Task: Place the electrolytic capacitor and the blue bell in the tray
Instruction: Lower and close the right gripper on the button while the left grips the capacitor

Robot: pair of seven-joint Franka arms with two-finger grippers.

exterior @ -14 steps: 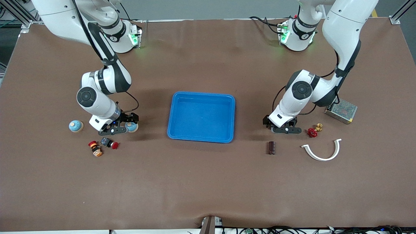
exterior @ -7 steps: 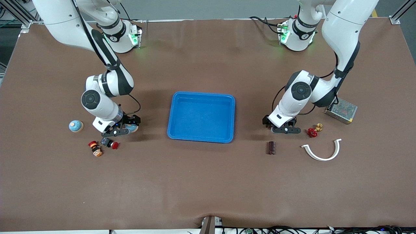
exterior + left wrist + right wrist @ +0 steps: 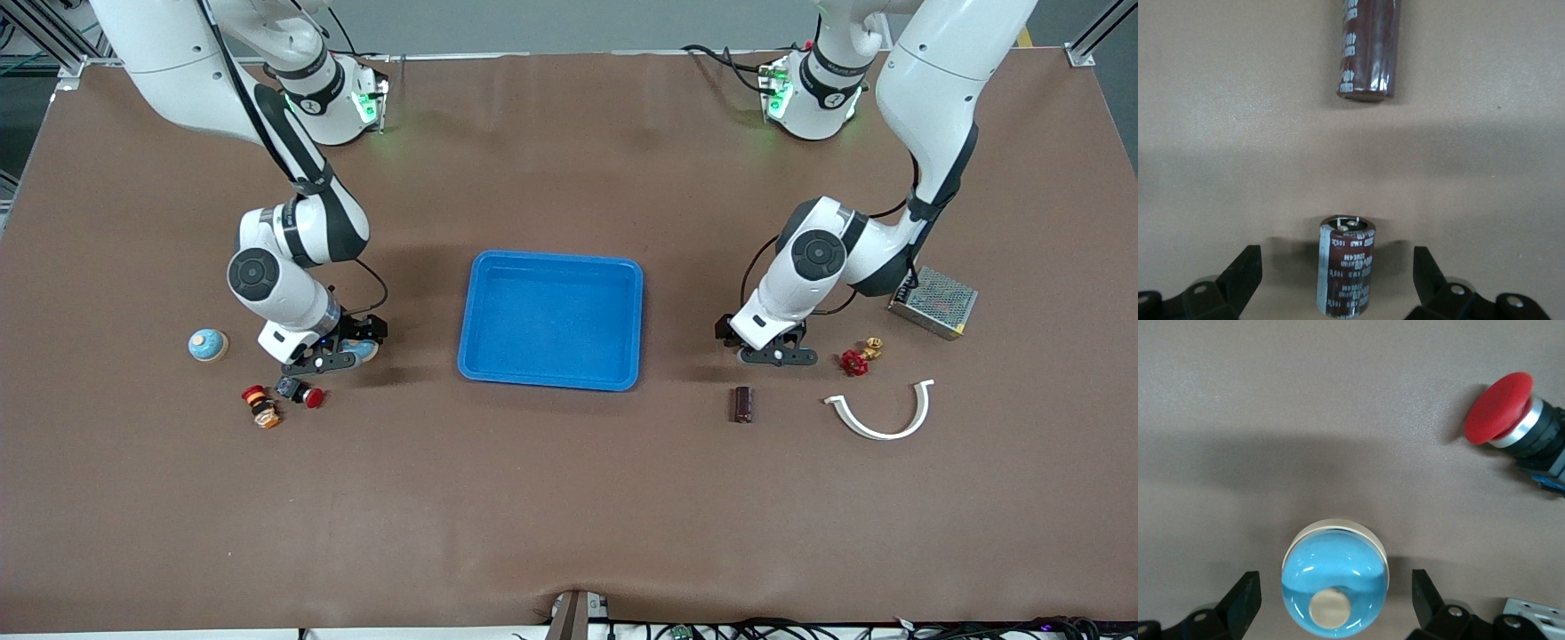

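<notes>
The blue tray point(image 3: 551, 260) lies mid-table. At the right arm's end, a blue bell point(image 3: 1335, 587) with a cream knob stands between the spread fingers of my right gripper point(image 3: 1335, 581), which hangs open low over it point(image 3: 331, 359) without touching. At the left arm's end, a brown electrolytic capacitor point(image 3: 1345, 270) lies on its side between the fingers of my left gripper point(image 3: 1337, 260), also open point(image 3: 772, 356). The front view hides that capacitor under the hand. A second brown capacitor point(image 3: 741, 404) lies on its side, nearer the front camera point(image 3: 1368, 50).
Another blue bell point(image 3: 207, 345) and two red push buttons point(image 3: 307, 394) point(image 3: 260, 404) sit by the right gripper. A red valve handle point(image 3: 855, 362), a white curved strip point(image 3: 880, 416) and a metal mesh box point(image 3: 933, 302) lie near the left gripper.
The right gripper has lowered over the blue bell. The left gripper has lowered slightly. Both stay open.
</notes>
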